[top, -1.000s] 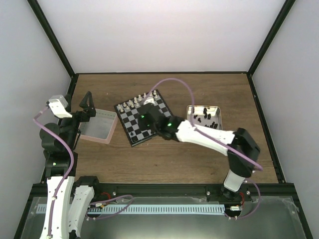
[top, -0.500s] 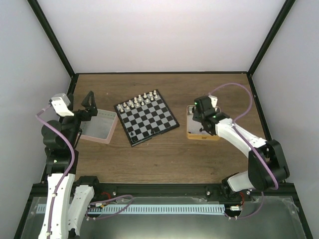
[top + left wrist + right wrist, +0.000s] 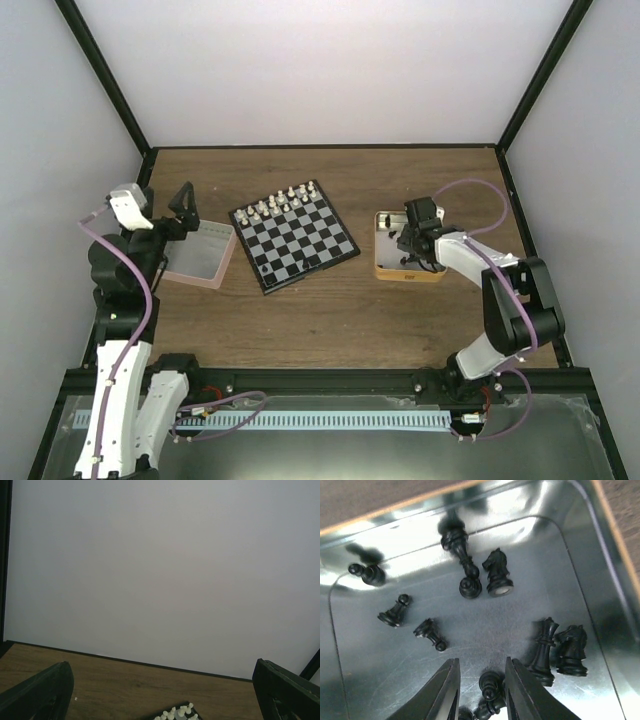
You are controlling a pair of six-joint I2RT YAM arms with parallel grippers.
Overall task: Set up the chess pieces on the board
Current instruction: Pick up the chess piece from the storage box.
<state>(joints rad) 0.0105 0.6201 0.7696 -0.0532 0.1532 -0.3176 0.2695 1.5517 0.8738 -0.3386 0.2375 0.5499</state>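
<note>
Right wrist: claw [image 3: 482,667] narrowly spread astride a glossy black pawn [image 3: 489,684]; scratched metal tin [image 3: 555,565].

We're looking at the tin [image 3: 530,560]: bare metal, mirror-bright, finely scratched. The black chess pieces [image 3: 497,572] gleam like smooth, glossy plastic. The fingers [image 3: 445,692] of the right pincer [image 3: 481,664] look like matt black plastic. And the counter [image 3: 350,320] is matt brown wood grain.

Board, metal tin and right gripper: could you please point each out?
board [image 3: 295,237], top external view, centre of the checks.
metal tin [image 3: 485,625], right wrist view, bare floor.
right gripper [image 3: 482,661], right wrist view, midway between fingertips.
</note>
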